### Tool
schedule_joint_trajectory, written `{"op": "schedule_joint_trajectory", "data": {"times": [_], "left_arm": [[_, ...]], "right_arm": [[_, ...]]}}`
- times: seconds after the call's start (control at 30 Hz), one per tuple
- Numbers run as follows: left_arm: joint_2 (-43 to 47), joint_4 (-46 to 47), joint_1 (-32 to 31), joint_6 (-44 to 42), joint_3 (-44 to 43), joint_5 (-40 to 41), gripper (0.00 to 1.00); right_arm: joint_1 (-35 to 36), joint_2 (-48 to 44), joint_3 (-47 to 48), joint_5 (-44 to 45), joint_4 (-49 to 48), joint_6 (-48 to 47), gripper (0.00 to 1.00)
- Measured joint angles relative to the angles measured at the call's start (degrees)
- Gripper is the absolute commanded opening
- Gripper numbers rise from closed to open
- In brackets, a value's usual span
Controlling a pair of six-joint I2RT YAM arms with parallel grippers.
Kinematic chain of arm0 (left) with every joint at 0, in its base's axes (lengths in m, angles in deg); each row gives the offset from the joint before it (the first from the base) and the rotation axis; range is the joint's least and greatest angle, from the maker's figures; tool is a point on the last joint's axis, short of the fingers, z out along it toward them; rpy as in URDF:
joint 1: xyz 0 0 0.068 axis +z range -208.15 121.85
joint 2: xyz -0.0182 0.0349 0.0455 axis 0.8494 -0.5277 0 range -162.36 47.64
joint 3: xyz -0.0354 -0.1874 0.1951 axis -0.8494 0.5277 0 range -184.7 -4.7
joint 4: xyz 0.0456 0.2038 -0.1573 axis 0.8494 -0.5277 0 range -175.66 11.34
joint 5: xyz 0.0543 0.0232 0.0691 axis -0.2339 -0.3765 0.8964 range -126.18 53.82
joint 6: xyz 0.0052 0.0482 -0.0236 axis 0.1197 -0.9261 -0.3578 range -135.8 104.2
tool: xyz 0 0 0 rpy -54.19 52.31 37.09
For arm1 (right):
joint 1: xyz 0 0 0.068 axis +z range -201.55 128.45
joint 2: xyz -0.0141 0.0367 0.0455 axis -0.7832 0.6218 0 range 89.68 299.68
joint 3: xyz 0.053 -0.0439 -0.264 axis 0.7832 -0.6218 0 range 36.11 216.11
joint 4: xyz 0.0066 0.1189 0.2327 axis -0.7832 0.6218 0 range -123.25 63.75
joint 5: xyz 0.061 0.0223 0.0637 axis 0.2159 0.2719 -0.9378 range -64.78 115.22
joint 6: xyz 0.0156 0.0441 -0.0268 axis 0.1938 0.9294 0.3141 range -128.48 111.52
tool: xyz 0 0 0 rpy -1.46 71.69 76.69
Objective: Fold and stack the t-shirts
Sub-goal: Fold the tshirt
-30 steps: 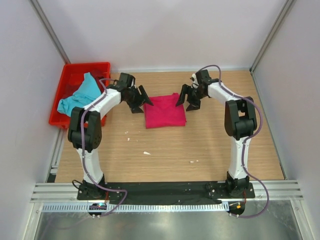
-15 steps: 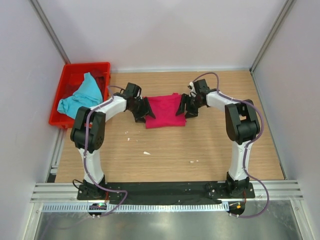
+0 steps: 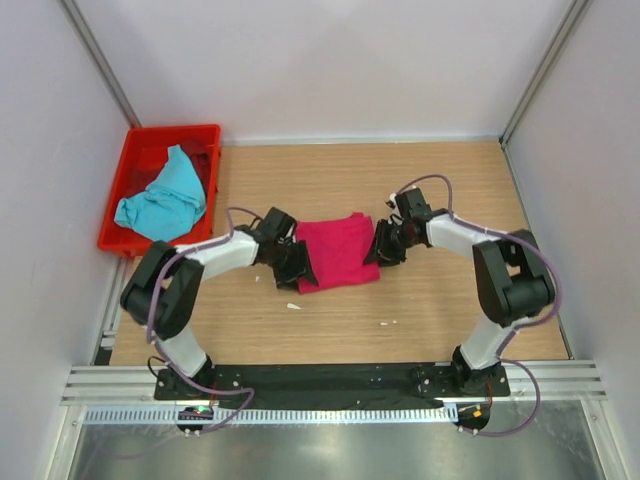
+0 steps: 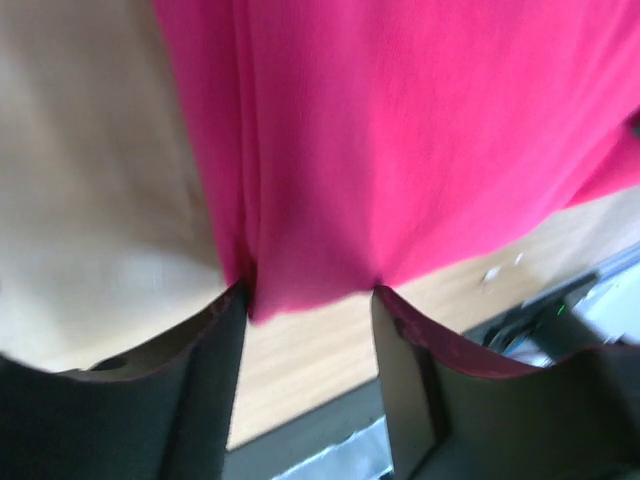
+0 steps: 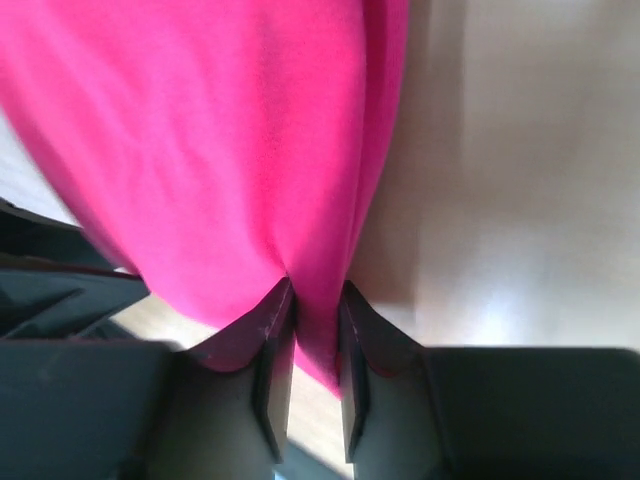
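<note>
Right wrist view: the right pincer (image 5: 312, 292) is nipped tight on a fold of the pink shirt (image 5: 200, 130). The left pincer (image 4: 310, 295) is open at the opposite edge, its fingers set wider. Both arms bend inward, low over the middle of the table (image 3: 440, 180). There are three shirts: the smooth, folded pink shirt lies there, and the crumpled blue shirt (image 3: 160, 200) and a dark red one sit in the one red crate (image 3: 170, 128) at the far left corner.
</note>
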Motion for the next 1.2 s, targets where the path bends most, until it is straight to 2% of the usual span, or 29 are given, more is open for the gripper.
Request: {"op": "schedule_joint_trajectory", "data": {"times": [0.03,0.07,0.17,0.2,0.3,0.33,0.5,0.77,0.9,1.1,1.2], "left_arm": [[2.40,-0.02,-0.81,0.55,2.38,0.04,0.59],[5.27,-0.33,-1.42,1.05,4.81,0.09,0.63],[13.66,-4.28,-1.86,1.70,8.44,1.18,0.69],[16.02,-5.64,-1.53,1.33,8.22,1.86,0.70],[18.80,-8.59,0.46,-1.42,4.07,2.86,0.68],[18.25,-8.87,1.42,-2.21,1.88,2.73,0.63],[8.94,-7.56,5.68,-8.72,-10.01,2.51,0.49],[-8.09,-6.62,7.26,-14.91,-21.27,2.71,0.56],[-11.50,-7.04,7.34,-15.50,-24.04,2.71,0.55],[-13.53,-7.39,7.67,-15.56,-27.10,2.80,0.55],[-14.43,-7.45,7.78,-15.56,-28.57,2.91,0.52]], "right_arm": [[0.28,-2.82,-2.27,0.11,0.42,0.70,0.45],[0.52,-5.62,-4.20,0.31,1.27,0.94,0.63],[0.96,-13.90,-7.91,1.40,5.09,1.44,0.83],[1.03,-15.69,-8.02,1.95,6.14,1.29,0.84],[0.52,-16.94,-6.49,3.63,6.99,-0.33,0.83],[0.00,-15.67,-5.05,4.02,7.54,-1.05,0.81],[-2.67,-3.65,5.05,5.49,6.01,-4.92,0.66],[-3.41,8.50,14.49,5.16,3.96,-8.11,0.58],[-3.41,10.23,15.47,4.57,2.97,-8.26,0.55],[-3.43,11.61,16.24,3.80,2.56,-8.26,0.45],[-3.43,11.91,16.63,3.61,2.64,-8.24,0.43]]}}
